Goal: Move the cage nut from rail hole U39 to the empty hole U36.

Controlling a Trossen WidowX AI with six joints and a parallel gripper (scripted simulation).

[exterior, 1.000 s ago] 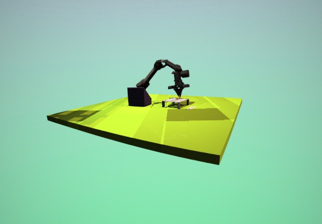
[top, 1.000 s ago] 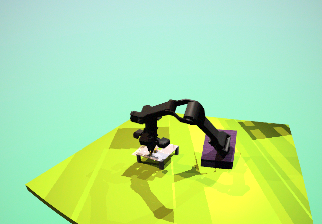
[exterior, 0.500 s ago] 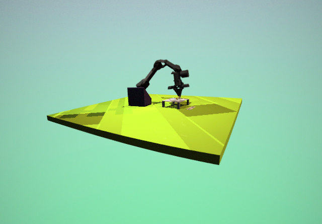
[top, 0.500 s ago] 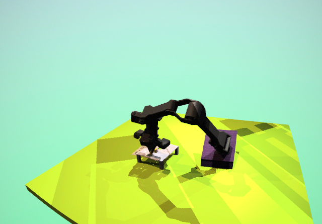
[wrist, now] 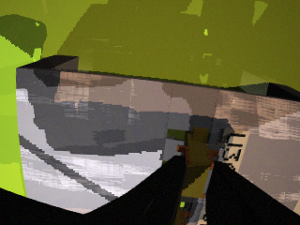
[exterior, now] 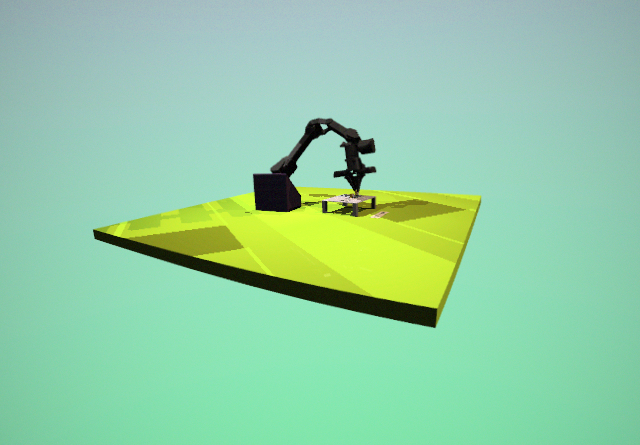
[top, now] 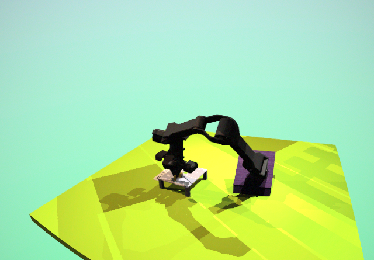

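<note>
The lime table (top: 145, 236) (exterior: 310, 254) (wrist: 141, 47) spreads under everything, and over on its far right in the top view sits the purple block (top: 272, 166) (exterior: 271, 192), with the black arm (top: 228, 130) (exterior: 299, 146) arching left from it. Down we go to the raised rail plate (top: 197, 174) (exterior: 336, 199) (wrist: 94, 166), and the gripper (top: 177, 176) (exterior: 356, 192) (wrist: 195, 169) points straight at it, fingers closed on the brassy cage nut (top: 174, 177) (exterior: 356, 193) (wrist: 198, 152)! That nut is at the plate, right between the tips; whether it sits in a hole or just above one, I can't tell. My read: we're in the transfer or seating step, and the next move calls for squaring it over U36, pressing straight down until both wings spring open, then letting go. A tilt could leave one wing caught.

Now the views: only the wrist camera gives the nut's shape and the dark lettering (wrist: 234, 150) clearly, just right of it. Only the exterior picks out a pale slip (exterior: 379, 214) on the table, near and right of the plate. The wings' state beneath? No view settles that.
</note>
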